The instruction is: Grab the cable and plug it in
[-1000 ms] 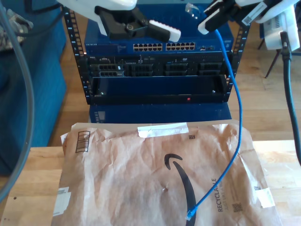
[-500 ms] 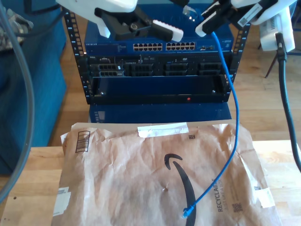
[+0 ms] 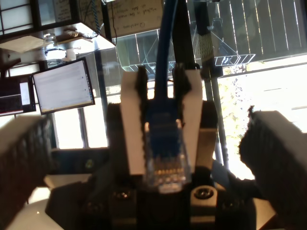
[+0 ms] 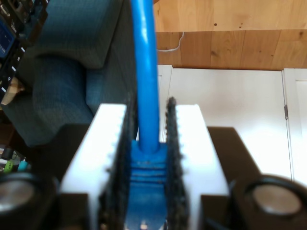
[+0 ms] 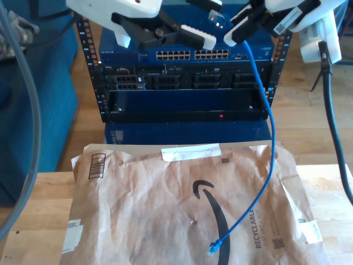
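— What has changed in the last second?

— My second gripper (image 5: 238, 30) has carried its end of the cable (image 5: 270, 138) sideways, above the network switch (image 5: 193, 54). The held plug (image 5: 216, 17) now sits between the spread fingers of my first gripper (image 5: 211, 23), where a second ago it hung off to one side. The free plug (image 5: 212, 249), far below the switch on the paper mailer (image 5: 165, 204), has been dragged a little across the paper.

— How do the pincers stand?

— The second is clamped on the cable's boot just behind the plug; its wrist view shows both white fingers (image 4: 192, 158) pressed against the blue. The first stands wide apart, touching nothing, with the plug facing its camera.

— And what does that mean for the task?

— Grabbing looks done. I judge this as a handover or regrip: nothing is in a port yet.

— Which way does the plug point?

— Away from the second gripper and into the first, slightly upward. Its long axis runs along the switch's face, not into the port row, so it needs turning toward the ports. Behind the grip the cable drops steeply in front of the switch, then bends onto the mailer.
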